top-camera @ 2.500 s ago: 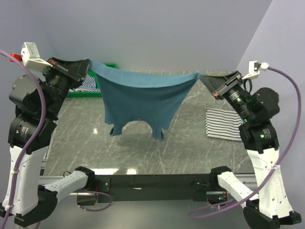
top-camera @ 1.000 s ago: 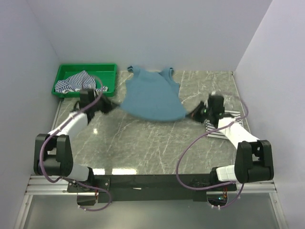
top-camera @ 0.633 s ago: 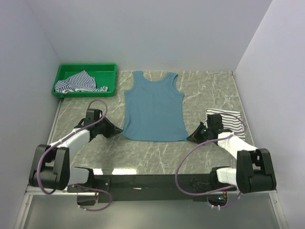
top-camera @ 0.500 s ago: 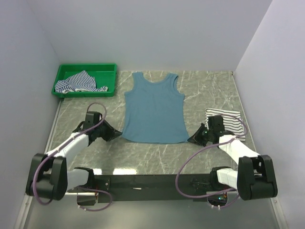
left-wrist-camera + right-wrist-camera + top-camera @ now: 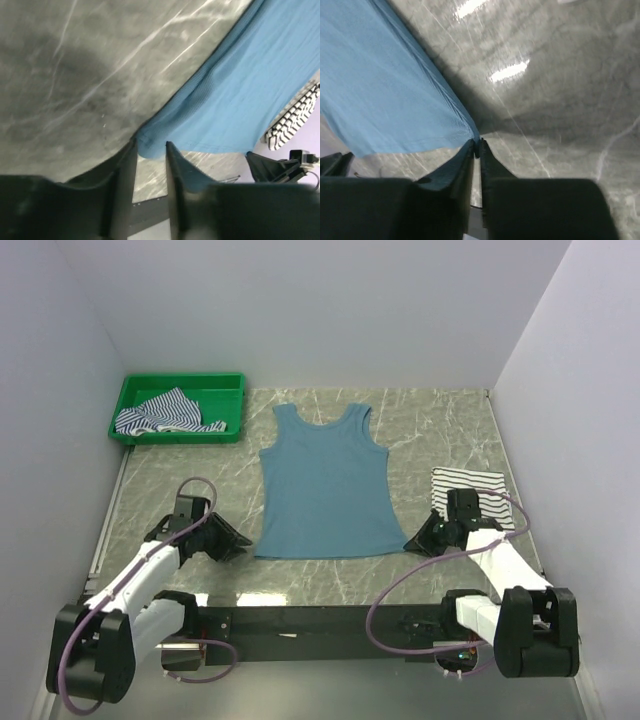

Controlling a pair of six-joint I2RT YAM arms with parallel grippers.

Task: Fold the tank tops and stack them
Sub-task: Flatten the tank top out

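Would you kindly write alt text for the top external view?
A teal tank top lies flat on a grey marbled table, the left end effector and right end effector at its two hem corners. A blue-striped tank top sits crumpled in a green tray far left; a black-striped tank top lies folded at right.

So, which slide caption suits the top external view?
Teal tank top spread flat on the table, left arm and right arm at its hem corners.

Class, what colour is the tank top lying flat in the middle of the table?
The tank top is plain teal-blue, clearest in the top external view.
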